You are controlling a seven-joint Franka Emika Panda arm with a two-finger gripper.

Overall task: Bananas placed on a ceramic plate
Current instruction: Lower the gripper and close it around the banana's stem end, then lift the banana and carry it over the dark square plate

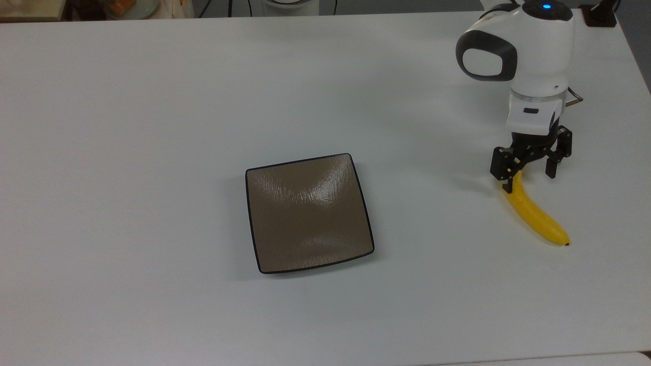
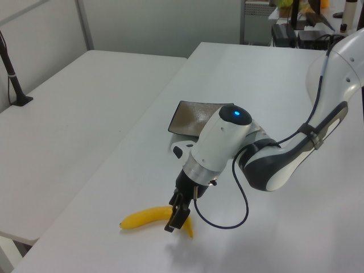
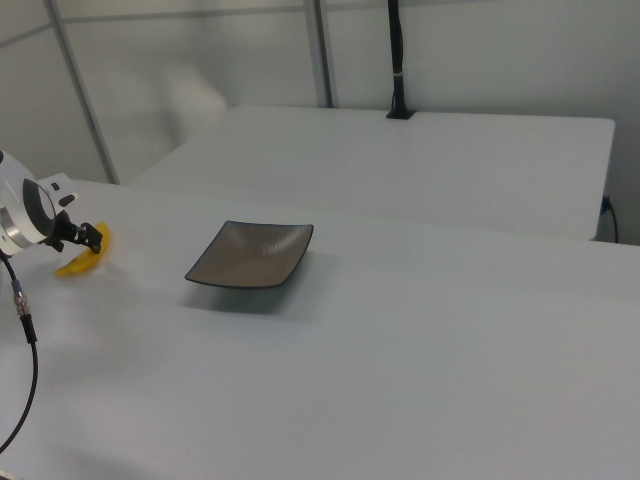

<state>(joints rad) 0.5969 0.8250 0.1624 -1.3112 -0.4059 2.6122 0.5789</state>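
A white table (image 1: 152, 101) is shown, with a second white table (image 2: 68, 108) set beside it. A black post (image 3: 397, 60) is mounted on the second table's far edge.

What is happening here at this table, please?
A white robot arm has its gripper open and down around the stem end of a yellow banana, which lies on the white table near the top view's right edge. The fingers straddle the banana but have not closed. The brown square plate sits apart, near the middle, with nothing on it.
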